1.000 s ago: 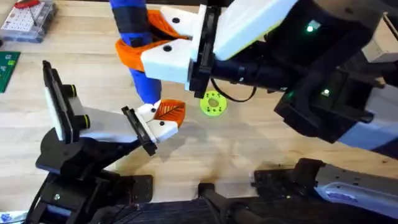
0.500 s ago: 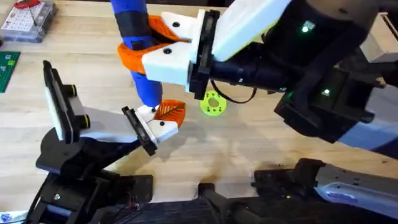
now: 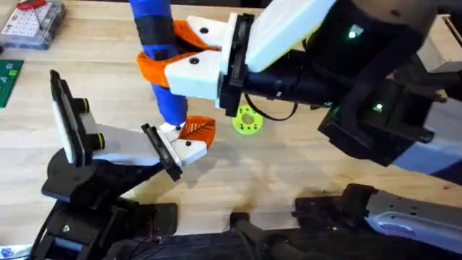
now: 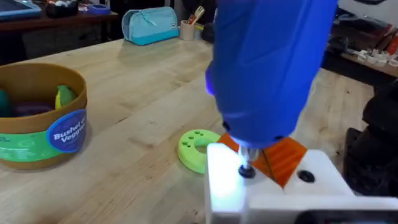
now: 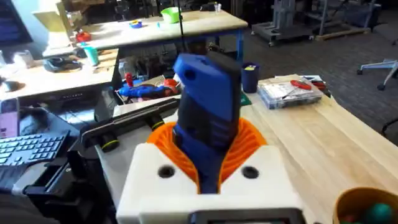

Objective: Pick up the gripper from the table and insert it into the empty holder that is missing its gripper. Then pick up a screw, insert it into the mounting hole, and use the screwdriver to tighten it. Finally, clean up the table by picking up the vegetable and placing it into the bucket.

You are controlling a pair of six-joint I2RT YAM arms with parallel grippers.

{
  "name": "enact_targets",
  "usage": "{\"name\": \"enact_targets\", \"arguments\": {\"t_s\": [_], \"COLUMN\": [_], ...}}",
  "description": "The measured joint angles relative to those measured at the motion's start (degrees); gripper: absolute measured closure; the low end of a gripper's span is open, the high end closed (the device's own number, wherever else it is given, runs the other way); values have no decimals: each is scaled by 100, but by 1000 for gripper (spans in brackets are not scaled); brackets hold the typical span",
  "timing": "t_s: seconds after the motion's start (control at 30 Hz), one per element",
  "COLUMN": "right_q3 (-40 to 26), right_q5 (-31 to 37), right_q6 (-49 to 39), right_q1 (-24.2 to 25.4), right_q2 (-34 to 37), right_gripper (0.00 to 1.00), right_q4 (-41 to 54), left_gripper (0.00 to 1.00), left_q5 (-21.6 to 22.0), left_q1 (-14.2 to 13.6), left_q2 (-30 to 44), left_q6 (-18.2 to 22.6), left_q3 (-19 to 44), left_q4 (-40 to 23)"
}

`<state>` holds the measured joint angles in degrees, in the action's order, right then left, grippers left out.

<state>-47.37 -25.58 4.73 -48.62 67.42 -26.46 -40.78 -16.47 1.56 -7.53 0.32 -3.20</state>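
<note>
My right gripper (image 3: 160,47) reaches in from the right, its orange pads shut on the blue screwdriver (image 3: 155,29), which stands nearly upright. The screwdriver (image 4: 267,62) has its tip on a small dark screw (image 4: 247,169) in the white gripper piece (image 3: 189,146) with the ribbed orange pad. That piece sits against the black flange of the holder (image 3: 123,141), on my left arm at the lower left. The right wrist view has the screwdriver (image 5: 208,106) between the orange pads. The bucket (image 4: 40,118) holds a yellow-green vegetable (image 4: 64,96).
A lime-green disc (image 3: 247,120) lies on the wood just right of the gripper piece. A clear parts box (image 3: 29,22) and a green board (image 3: 7,79) sit at the far left. My right arm's dark body spans the upper right of the table.
The screwdriver and my right gripper have shifted only slightly. The tip stays on the gripper piece at the holder.
</note>
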Motion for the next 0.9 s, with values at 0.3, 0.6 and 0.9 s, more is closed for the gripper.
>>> {"name": "enact_targets", "arguments": {"t_s": [0.3,0.6,0.9], "right_q3": [0,0,115], "right_q5": [0,-1,-110], "right_q6": [-1,-2,-1], "right_q1": [-1,-10,-23], "right_q2": [-1,0,-3], "right_gripper": [894,894,895], "right_q4": [27,17,-444], "left_gripper": [986,986,985], "left_q5": [-8,-12,-7], "left_q1": [-1,-2,0], "left_q2": [-2,-1,-4], "left_q6": [-1,-7,8], "left_q3": [0,0,4], "left_q4": [-1,-1,67]}}
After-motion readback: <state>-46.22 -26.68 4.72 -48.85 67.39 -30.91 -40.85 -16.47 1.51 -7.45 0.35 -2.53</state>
